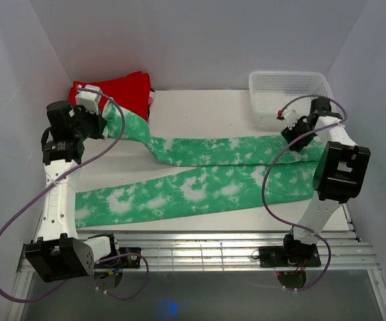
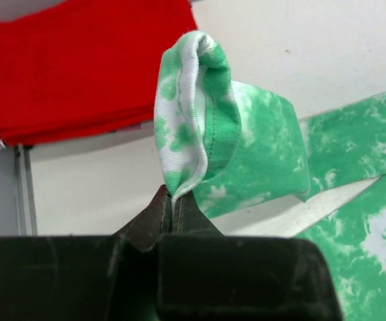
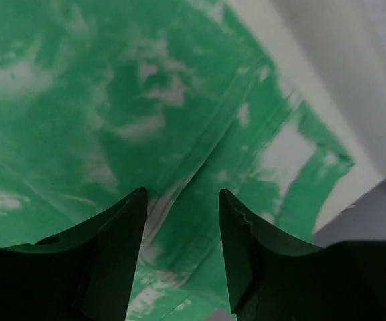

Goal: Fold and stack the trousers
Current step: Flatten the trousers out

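Note:
The green tie-dye trousers (image 1: 199, 170) lie spread across the table, legs running left, waist end at the right. My left gripper (image 1: 107, 124) is shut on the hem of the far leg and holds it lifted near the red garment; in the left wrist view the cuff (image 2: 193, 114) stands up from the closed fingertips (image 2: 172, 200). My right gripper (image 1: 298, 139) is open just above the waist end of the trousers (image 3: 146, 100), its fingers (image 3: 122, 227) apart with fabric between them, not gripping.
A folded red garment (image 1: 122, 90) lies at the back left, also in the left wrist view (image 2: 72, 67). A white mesh basket (image 1: 290, 90) stands at the back right. White walls close in on both sides. A metal rack (image 1: 213, 247) runs along the near edge.

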Robot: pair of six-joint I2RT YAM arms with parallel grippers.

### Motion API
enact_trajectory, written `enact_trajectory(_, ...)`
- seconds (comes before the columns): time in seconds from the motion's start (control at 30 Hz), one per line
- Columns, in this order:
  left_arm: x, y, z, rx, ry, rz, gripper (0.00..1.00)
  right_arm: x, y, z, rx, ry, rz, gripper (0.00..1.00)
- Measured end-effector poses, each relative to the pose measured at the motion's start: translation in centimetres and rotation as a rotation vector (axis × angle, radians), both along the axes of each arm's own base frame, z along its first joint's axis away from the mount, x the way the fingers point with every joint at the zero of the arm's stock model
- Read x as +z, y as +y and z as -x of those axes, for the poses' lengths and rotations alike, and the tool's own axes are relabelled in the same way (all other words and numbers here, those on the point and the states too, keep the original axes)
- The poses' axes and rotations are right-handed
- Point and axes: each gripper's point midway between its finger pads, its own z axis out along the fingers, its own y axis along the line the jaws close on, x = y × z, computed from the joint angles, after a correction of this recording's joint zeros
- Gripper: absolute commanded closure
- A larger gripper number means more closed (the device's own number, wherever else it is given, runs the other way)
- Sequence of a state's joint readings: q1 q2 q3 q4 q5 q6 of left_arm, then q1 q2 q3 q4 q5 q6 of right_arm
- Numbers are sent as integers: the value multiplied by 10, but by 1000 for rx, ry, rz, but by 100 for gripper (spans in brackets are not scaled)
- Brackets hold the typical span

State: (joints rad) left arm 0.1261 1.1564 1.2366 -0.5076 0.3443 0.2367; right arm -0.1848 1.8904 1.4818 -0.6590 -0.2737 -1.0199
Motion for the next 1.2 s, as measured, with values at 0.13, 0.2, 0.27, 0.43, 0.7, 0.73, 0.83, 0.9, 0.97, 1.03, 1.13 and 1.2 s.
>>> enact_trajectory(0.13, -34, 41, -3, 90, 128, 99, 100, -53, -3, 51, 17, 168, 47, 62)
enact_trajectory(0.2, -53, 66, -2, 144, 190, 156, 100, -60, -2, 62, 35, 175, 68, 65)
enact_trajectory(0.27, -67, 83, 3, 182, 241, 208, 100, -56, 0, 75, 50, 154, 85, 68)
enact_trajectory(0.43, -77, 110, 21, 228, 281, 286, 100, -60, 17, 147, 93, 221, 53, 73)
enact_trajectory(0.7, -91, 117, 31, 162, 314, 303, 100, -1, 43, 186, 94, 187, -85, 14)
enact_trajectory(0.73, -91, 115, 32, 148, 314, 302, 100, 11, 40, 178, 78, 151, -98, 12)
enact_trajectory(0.83, -90, 108, 33, 99, 307, 296, 100, 49, 23, 146, 13, 45, -117, 9)
enact_trajectory(0.9, -90, 105, 34, 74, 303, 294, 100, 63, 13, 127, -20, 7, -125, 8)
enact_trajectory(0.97, -89, 102, 34, 49, 299, 297, 100, 60, 3, 113, -49, 12, -133, 7)
enact_trajectory(1.03, -91, 100, 34, 34, 304, 307, 100, 44, -6, 103, -94, 56, -150, 7)
enact_trajectory(1.13, -92, 101, 31, 23, 310, 328, 100, 14, -18, 94, -168, 142, -167, 6)
enact_trajectory(1.2, -91, 107, 26, 25, 308, 340, 99, -6, -27, 91, -225, 192, -168, 4)
